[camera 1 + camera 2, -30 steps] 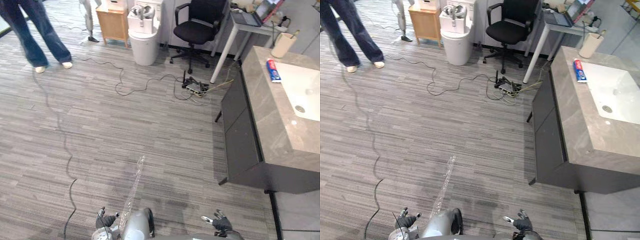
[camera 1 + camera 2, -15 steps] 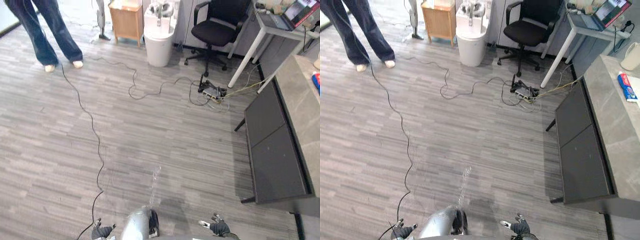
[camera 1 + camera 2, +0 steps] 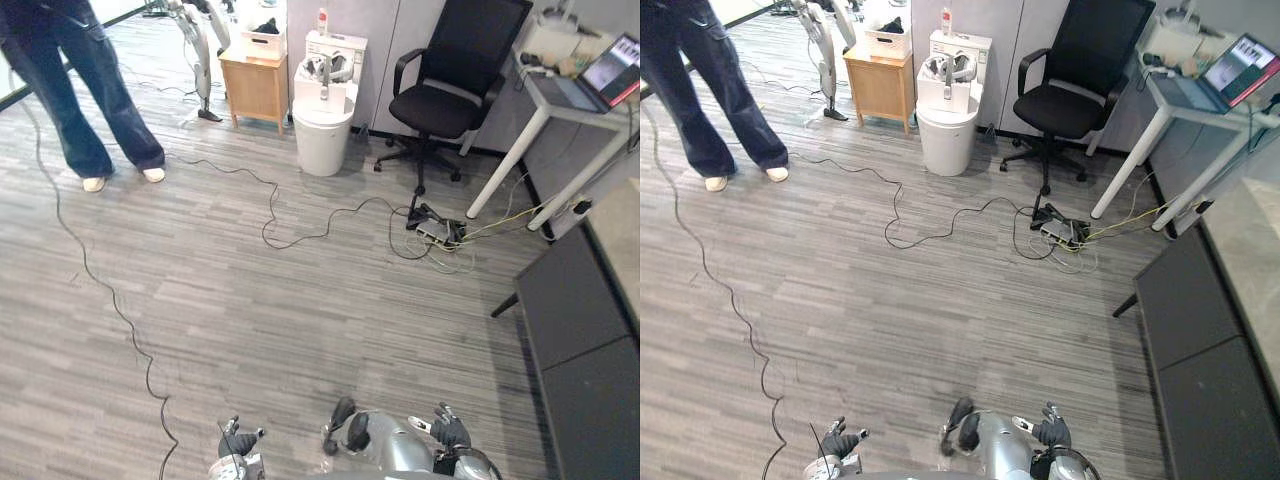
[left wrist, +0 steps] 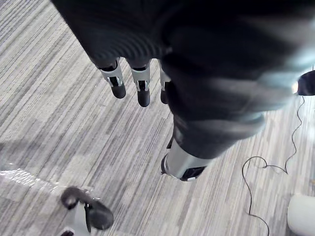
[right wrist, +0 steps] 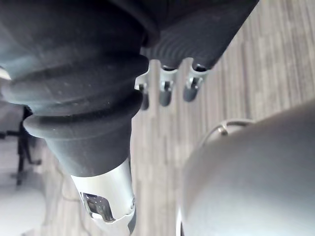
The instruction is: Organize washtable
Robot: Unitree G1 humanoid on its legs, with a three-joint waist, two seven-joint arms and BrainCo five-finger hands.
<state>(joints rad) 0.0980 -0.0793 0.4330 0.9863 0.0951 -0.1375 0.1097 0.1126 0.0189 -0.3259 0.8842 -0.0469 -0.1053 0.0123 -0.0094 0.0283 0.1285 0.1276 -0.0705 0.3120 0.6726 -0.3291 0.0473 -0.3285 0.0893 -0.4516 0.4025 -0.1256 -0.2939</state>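
Left hand [image 3: 238,442] and right hand [image 3: 450,432] hanging empty near the washtable [image 3: 1200,350].
Wrist views are showing straight fingers [image 4: 142,91]; camera has swung off the washtable since.

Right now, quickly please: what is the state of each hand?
Left hand: open, fingers straight, holding nothing.
Right hand: open, holding nothing.
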